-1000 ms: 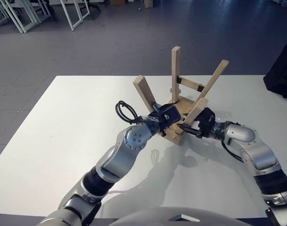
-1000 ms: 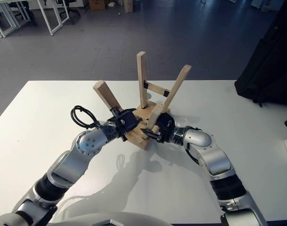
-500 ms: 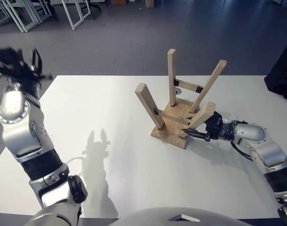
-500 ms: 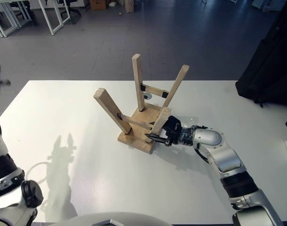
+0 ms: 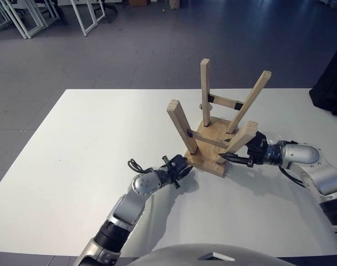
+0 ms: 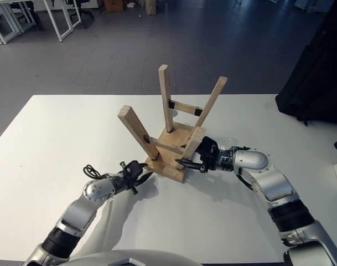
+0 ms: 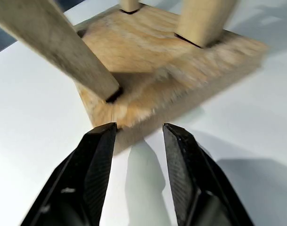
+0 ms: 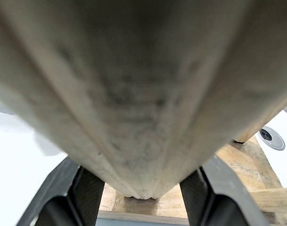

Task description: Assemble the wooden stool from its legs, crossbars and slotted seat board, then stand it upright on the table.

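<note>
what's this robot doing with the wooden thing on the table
It's assembling a wooden stool. The stool sits upside down on the white table, with its seat board flat on the surface, its legs pointing up and its crossbars fitted between them. The right claw is shut on the near right leg, close to the board. The left claw is open, low on the table, just short of the board's near corner.

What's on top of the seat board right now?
Four legs stand up from the seat board, tied by crossbars, and the right hand grips the near right leg low down. The face lying on the table is hidden.
</note>
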